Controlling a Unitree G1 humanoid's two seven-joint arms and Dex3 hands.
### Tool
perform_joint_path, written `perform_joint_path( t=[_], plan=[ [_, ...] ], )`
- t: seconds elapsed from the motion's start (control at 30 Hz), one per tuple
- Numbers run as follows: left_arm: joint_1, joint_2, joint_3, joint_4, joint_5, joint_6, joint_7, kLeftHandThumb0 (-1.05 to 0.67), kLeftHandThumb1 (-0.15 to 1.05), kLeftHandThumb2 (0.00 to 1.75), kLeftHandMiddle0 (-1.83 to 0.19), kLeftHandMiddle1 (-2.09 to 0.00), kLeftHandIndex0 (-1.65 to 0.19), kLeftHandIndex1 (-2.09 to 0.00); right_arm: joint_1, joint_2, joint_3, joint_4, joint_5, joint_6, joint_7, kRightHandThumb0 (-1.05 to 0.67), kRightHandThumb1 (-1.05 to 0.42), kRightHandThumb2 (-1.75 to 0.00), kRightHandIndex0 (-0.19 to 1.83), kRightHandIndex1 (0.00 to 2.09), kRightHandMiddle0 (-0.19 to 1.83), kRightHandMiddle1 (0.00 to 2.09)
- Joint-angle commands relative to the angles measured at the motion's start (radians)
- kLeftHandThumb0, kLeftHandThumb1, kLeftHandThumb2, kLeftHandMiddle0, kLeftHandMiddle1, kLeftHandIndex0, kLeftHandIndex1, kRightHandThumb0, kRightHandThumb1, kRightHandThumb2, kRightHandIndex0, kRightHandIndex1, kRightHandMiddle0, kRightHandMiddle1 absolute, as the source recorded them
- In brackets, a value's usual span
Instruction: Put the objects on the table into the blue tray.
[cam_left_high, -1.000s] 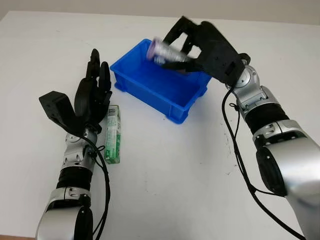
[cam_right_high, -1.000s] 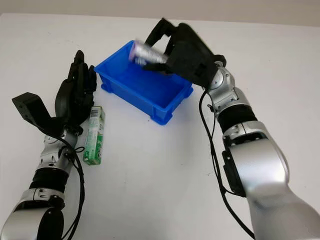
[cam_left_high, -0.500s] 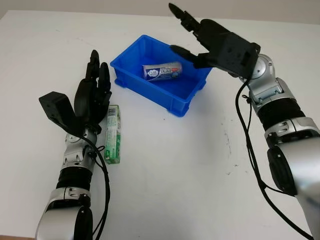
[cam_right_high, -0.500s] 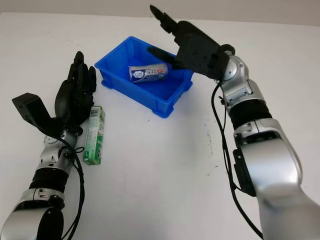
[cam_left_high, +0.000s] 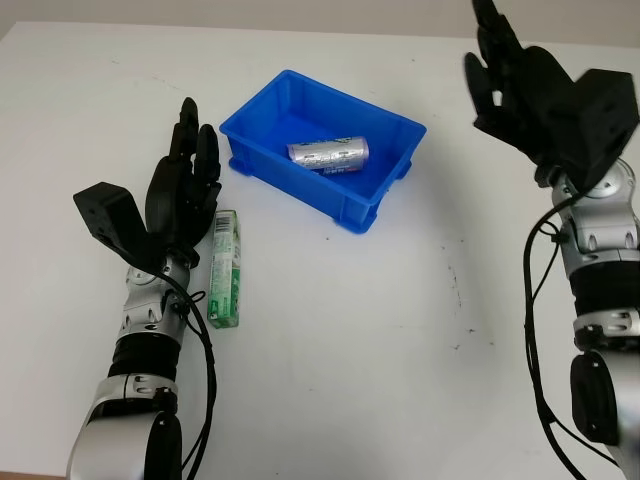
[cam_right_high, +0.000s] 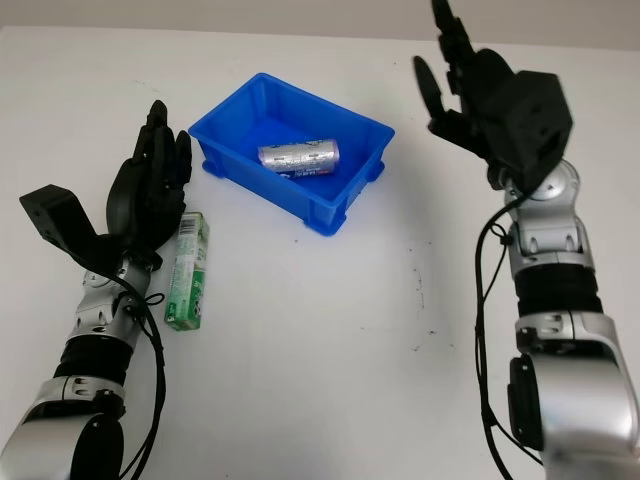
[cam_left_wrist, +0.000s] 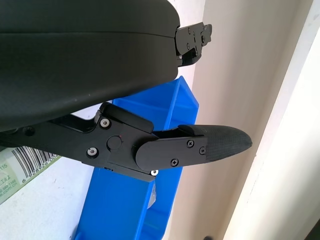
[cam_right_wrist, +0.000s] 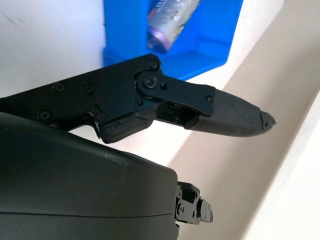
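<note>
One object of two is in: from the head views, the silver can (cam_left_high: 328, 153) lies in the blue tray (cam_left_high: 372, 205), while the green carton (cam_left_high: 225, 268) waits just beside the open, empty left hand (cam_left_high: 180, 195). The right hand (cam_left_high: 530, 90), also open and empty, is raised well clear of the tray. The right wrist view confirms the can inside the tray, beyond the hand's fingers (cam_right_wrist: 227, 114).

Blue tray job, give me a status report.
Both hands open: left hand beside green carton, right hand raised right of blue tray. Can in tray. Carton on table, path unobstructed.

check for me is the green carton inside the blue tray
No, the green carton lies on the table beside the left hand, outside the blue tray.
</note>
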Motion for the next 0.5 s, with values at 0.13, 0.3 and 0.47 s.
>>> perform_joint_path(
  t=[0.13,0.3,0.47],
  plan=[
    [-0.006,0.027,0.0,-0.004,0.003,0.006,-0.017,-0.76,1.05,0.49,0.19,0.0,0.19,0.0,0.145,0.043,-0.034,-0.166,0.051,0.093,-0.04,-0.8,-1.05,-0.8,-0.19,0.0,-0.19,0.0],
    [-0.005,0.041,0.003,-0.019,-0.002,0.028,-0.022,-0.77,1.05,0.48,0.19,0.0,0.19,0.0,0.203,0.084,-0.042,-0.271,0.086,0.171,-0.069,-0.78,-1.05,-0.82,-0.19,0.0,-0.19,0.0],
    [-0.004,0.063,-0.002,-0.031,0.003,0.026,-0.046,-0.75,1.05,0.49,0.19,0.0,0.19,0.0,0.217,0.103,-0.038,-0.297,0.093,0.196,-0.082,-0.76,-1.05,-0.83,-0.19,0.0,-0.19,0.0]
  ],
)
